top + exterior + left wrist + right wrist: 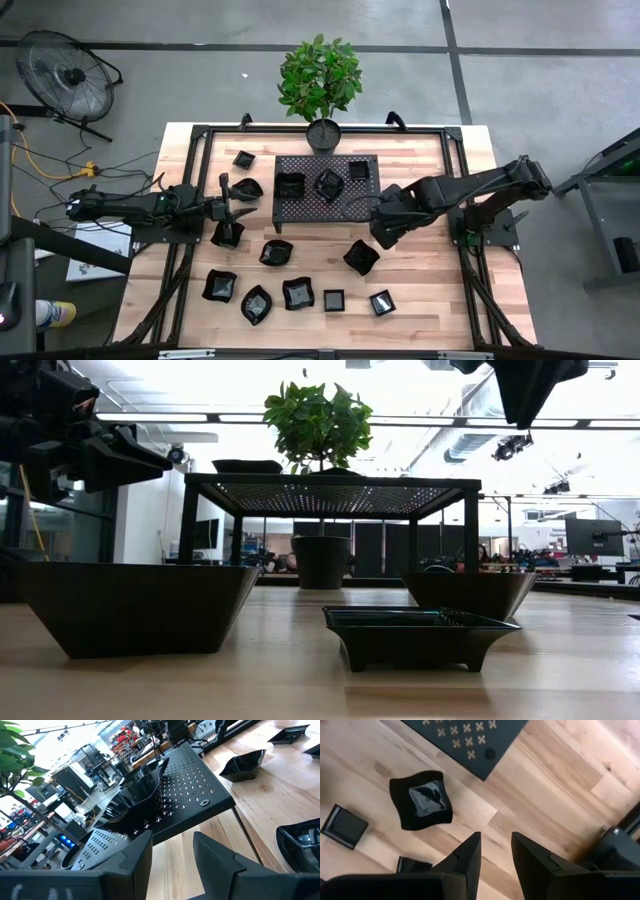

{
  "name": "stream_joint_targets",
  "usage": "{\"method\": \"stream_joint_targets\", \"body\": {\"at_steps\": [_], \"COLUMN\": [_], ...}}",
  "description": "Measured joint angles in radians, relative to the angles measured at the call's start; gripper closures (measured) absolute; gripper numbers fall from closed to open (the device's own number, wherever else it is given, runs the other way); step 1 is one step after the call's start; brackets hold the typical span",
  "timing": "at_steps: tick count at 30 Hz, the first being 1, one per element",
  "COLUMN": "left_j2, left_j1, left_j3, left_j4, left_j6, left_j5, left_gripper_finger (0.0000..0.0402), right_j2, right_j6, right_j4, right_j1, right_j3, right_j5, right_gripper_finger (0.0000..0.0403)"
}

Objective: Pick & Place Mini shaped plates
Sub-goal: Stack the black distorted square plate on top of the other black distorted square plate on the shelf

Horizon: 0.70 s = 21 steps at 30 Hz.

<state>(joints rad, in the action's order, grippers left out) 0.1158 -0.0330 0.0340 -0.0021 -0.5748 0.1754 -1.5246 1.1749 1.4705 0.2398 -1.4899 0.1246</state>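
Several glossy black mini plates lie on the wooden table, among them a wavy one (361, 257), a square one (334, 300) and one by the left arm (228, 234). Three more sit on the black perforated rack (325, 205): (290, 185), (329, 184), (358, 171). My left gripper (235, 205) (172, 852) hovers open just left of the rack, facing its edge (200, 802), holding nothing. My right gripper (385, 235) (496, 855) hangs open above bare table off the rack's right near corner; the wavy plate (421, 800) lies ahead of it, untouched.
A potted plant (322, 85) stands at the far edge behind the rack. The rack stands on legs (470, 525) with room beneath. A black frame (460, 180) borders the table. Bare wood lies between the rack and the near rows of plates.
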Motion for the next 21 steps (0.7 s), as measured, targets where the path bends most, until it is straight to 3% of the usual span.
{"method": "stream_joint_targets", "body": {"at_steps": [10,15,21], "left_j2": [0.0,0.0,0.0], "left_j1": [0.0,0.0,0.0], "left_j3": [0.0,0.0,0.0], "left_j4": [0.0,0.0,0.0], "left_j6": [0.0,0.0,0.0], "left_j5": [0.0,0.0,0.0], "left_gripper_finger": [0.0261,0.0261,0.0261], "right_j2": [0.0,0.041,0.09], "right_j6": [0.027,0.046,0.185], "right_j4": [-0.045,-0.323,-0.627], "right_j1": [0.027,0.038,0.042], "right_j3": [0.013,0.198,0.401], "right_j5": [-0.042,-0.135,-0.158], "right_gripper_finger": [0.0299,0.03,0.03]}}
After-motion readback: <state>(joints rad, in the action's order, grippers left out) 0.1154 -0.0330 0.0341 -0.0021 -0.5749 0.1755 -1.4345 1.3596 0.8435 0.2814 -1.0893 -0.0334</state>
